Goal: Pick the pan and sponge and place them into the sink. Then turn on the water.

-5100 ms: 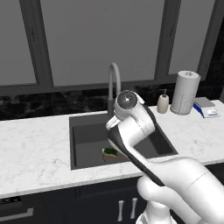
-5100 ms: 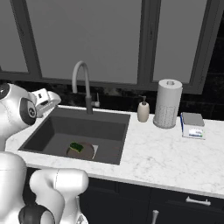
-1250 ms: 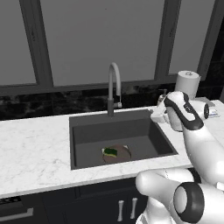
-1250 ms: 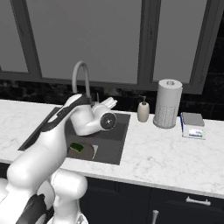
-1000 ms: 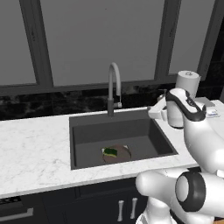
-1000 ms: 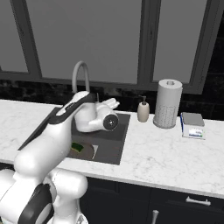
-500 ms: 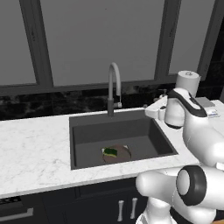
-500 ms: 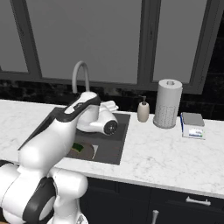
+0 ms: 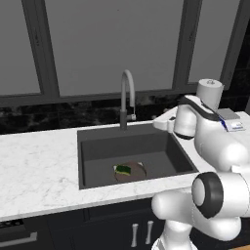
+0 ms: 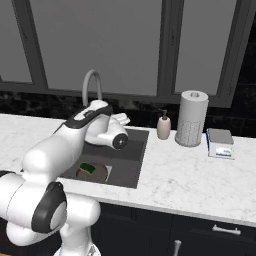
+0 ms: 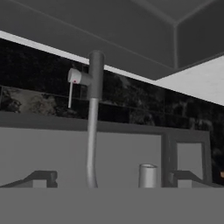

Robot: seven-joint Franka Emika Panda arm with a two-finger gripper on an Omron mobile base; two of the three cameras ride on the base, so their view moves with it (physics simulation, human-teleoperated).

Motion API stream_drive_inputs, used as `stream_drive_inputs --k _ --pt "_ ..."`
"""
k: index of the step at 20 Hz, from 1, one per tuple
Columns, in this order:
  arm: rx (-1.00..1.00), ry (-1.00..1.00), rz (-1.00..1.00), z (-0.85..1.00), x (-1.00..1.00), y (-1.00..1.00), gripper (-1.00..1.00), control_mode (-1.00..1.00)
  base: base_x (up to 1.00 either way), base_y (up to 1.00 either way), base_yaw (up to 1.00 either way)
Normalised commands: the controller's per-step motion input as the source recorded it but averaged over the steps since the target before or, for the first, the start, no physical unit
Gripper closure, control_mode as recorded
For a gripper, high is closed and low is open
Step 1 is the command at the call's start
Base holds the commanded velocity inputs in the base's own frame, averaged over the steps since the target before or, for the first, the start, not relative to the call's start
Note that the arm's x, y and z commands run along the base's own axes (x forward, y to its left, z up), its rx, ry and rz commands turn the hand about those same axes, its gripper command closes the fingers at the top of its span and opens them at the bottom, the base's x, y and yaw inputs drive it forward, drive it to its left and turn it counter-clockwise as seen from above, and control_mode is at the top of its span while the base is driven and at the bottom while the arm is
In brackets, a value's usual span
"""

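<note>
The dark-brown pan lies on the bottom of the dark-grey sink. On the pan rests the green sponge. Behind the basin rises the grey gooseneck faucet, with no water running. My gripper hovers above the sink's back right corner, just right of the faucet and pointed at it. It is open and empty, with its fingertips wide apart. The hand view is rolled upside down, so the side lever shows near the top.
A white soap bottle, a paper towel roll and a small box stand on the marble counter right of the sink. Dark windows and a black backsplash close off the back.
The hand has swung from over the basin to the right side, then moved left toward the faucet. Pan and sponge have stayed put in the sink.
</note>
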Motion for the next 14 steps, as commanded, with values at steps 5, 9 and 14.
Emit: stream_drive_inputs --k 5,9,14 --pt "0.0 0.0 0.0 -0.27 0.29 0.01 -1.0 -1.0 0.0 0.0 0.0" --pt "0.0 0.0 0.0 -0.28 0.28 0.0 -1.0 -1.0 0.0 0.0 0.0" --pt "0.0 0.0 0.0 -0.17 0.28 0.01 -1.0 -1.0 0.0 0.0 0.0"
